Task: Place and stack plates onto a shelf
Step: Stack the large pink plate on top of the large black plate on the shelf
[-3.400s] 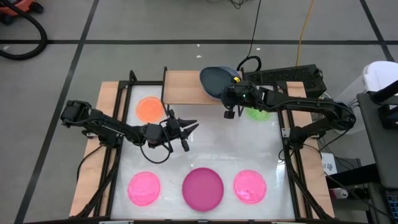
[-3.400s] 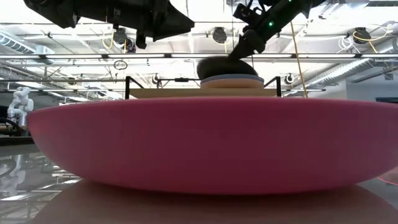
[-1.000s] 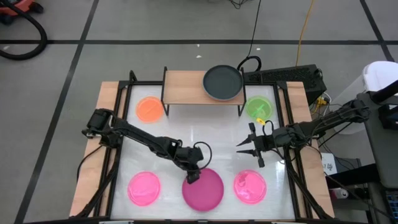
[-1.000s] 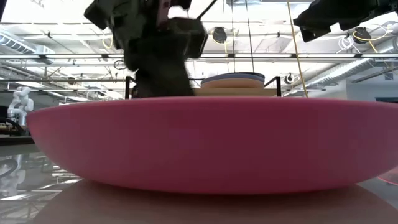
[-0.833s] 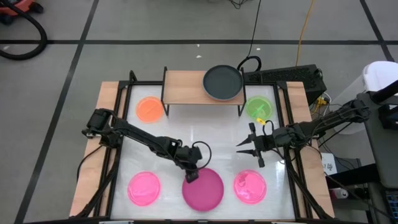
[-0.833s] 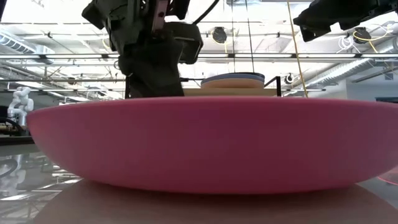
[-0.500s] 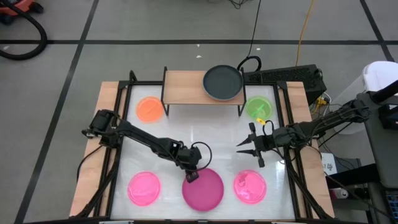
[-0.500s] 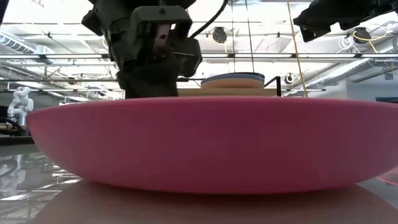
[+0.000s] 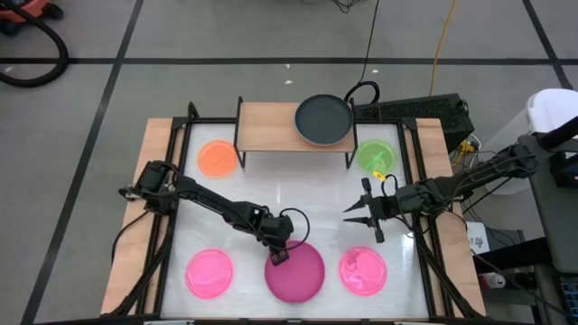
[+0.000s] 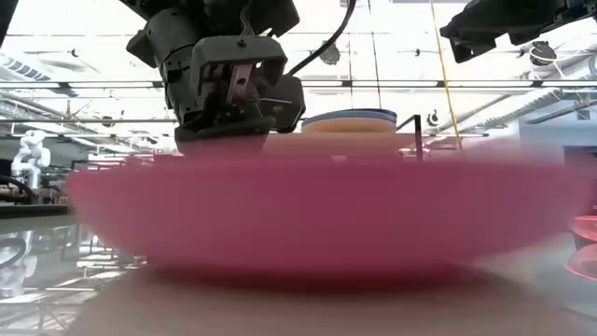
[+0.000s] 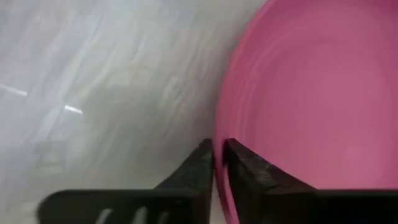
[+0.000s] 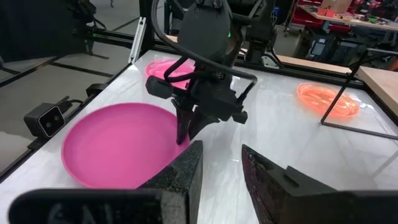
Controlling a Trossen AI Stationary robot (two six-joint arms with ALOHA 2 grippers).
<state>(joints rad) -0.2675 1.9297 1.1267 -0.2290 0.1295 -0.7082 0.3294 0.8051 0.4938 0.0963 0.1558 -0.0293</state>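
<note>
The magenta plate (image 9: 298,274) lies at the table's near middle and fills the low view (image 10: 326,219). My left gripper (image 9: 278,256) stands at its far-left rim, shut on it (image 11: 218,149). My right gripper (image 9: 354,219) hangs open over bare table, between the green plate (image 9: 374,156) and the right hot-pink plate (image 9: 363,271); its fingers (image 12: 221,162) are spread. The black plate (image 9: 323,120) tops a stack (image 10: 347,119) on the right half of the shelf (image 9: 266,126). The orange plate (image 9: 217,158) and the left hot-pink plate (image 9: 209,273) lie flat on the table. My left gripper pinches the magenta plate's far-left rim (image 11: 219,132) between its two fingers, one finger (image 11: 245,167) inside the plate and one (image 11: 198,167) outside it. The fingers come from above, pointing down. In the low view the plate's underside lies on the table.
The shelf's left half (image 9: 262,126) is bare wood. Black frame rails run along the table's left edge (image 9: 167,226) and right edge (image 9: 417,226). White tabletop (image 9: 312,194) lies between the two arms.
My left gripper has sunk onto the magenta plate's far-left rim and crept a little toward the near edge. The plate has started to move: in the low view it is now blurred and its outline has shrunk and shifted. My right arm has moved away from the shelf and its gripper has opened wider.
</note>
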